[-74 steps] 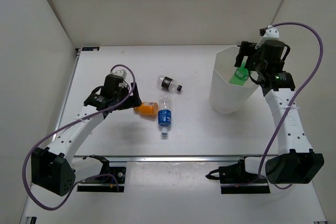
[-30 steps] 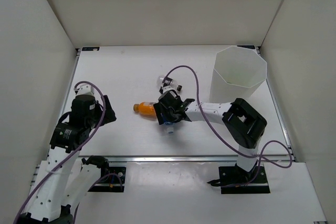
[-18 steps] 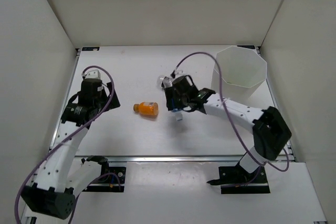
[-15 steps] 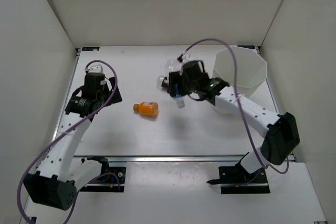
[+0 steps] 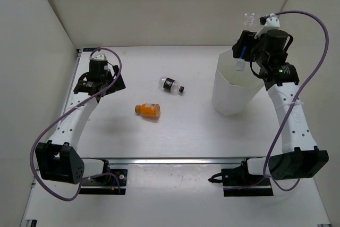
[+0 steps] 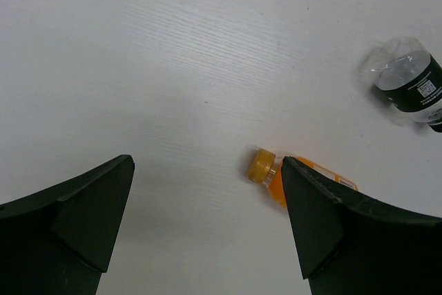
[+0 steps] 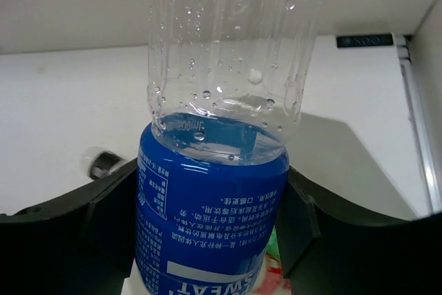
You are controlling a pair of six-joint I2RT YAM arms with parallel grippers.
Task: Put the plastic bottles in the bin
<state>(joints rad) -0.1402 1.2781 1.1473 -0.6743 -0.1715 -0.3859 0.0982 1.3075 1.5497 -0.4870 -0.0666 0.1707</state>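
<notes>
My right gripper (image 5: 243, 52) is shut on a clear bottle with a blue label (image 5: 241, 57), holding it over the open top of the tall white bin (image 5: 234, 97). In the right wrist view the blue-label bottle (image 7: 210, 205) fills the gap between both fingers, and a bit of green (image 7: 275, 250) shows below it. An orange bottle (image 5: 148, 110) lies on its side mid-table, and a clear bottle with a black label (image 5: 171, 84) lies behind it. My left gripper (image 5: 100, 84) hovers open at the far left; its view shows the orange bottle (image 6: 264, 166) near its right finger and the black-label bottle (image 6: 413, 81).
White walls enclose the table on the left, back and right. The bin stands close to the right wall. A metal rail (image 5: 175, 159) runs along the table's near edge by the arm bases.
My right gripper has lifted the blue-label bottle from the middle of the table and carried it up and right to above the bin. The left arm has swung toward the far left.
</notes>
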